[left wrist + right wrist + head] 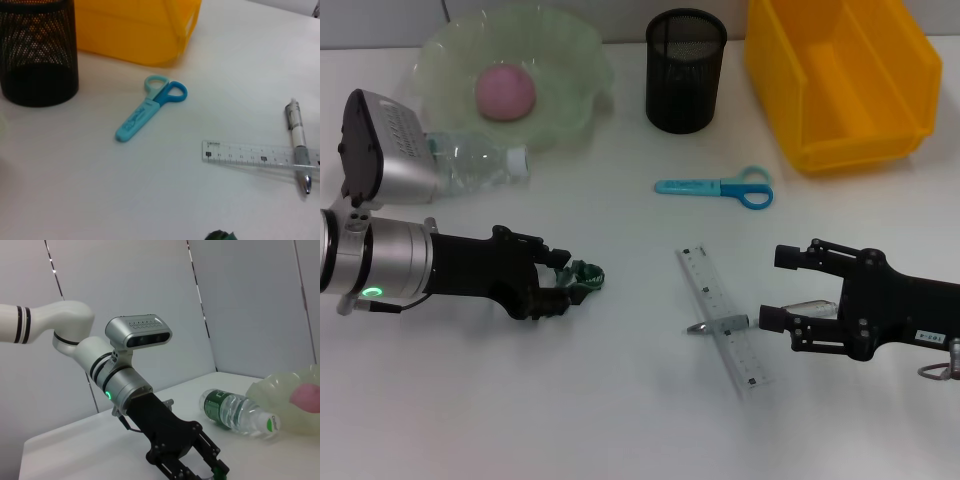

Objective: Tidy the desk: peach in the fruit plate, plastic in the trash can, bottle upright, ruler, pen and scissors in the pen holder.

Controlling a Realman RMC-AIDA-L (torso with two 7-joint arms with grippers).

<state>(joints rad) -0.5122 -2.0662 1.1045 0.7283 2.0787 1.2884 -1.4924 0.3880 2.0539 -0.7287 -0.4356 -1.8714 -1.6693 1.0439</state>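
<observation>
Nothing here reads clearly: the ruler (260, 156) shows black scale marks and a tiny unreadable brand word, and the bottle (235, 412) label's white lettering stays illegible.

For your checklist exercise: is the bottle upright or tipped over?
Tipped over. The bottle lies on its side on the desk, cap toward the pen holder.

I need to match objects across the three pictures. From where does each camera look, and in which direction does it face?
Head view: from above, looking down on the desk; both arms show, left end effector on green plastic, right end effector open at the pen.
Left wrist view: low over the desk, facing the scissors, ruler and pen holder; no robot part shows.
Right wrist view: low, facing across to the left arm, bottle and fruit plate.
Shared: head and left wrist views both show scissors, ruler, pen.
</observation>
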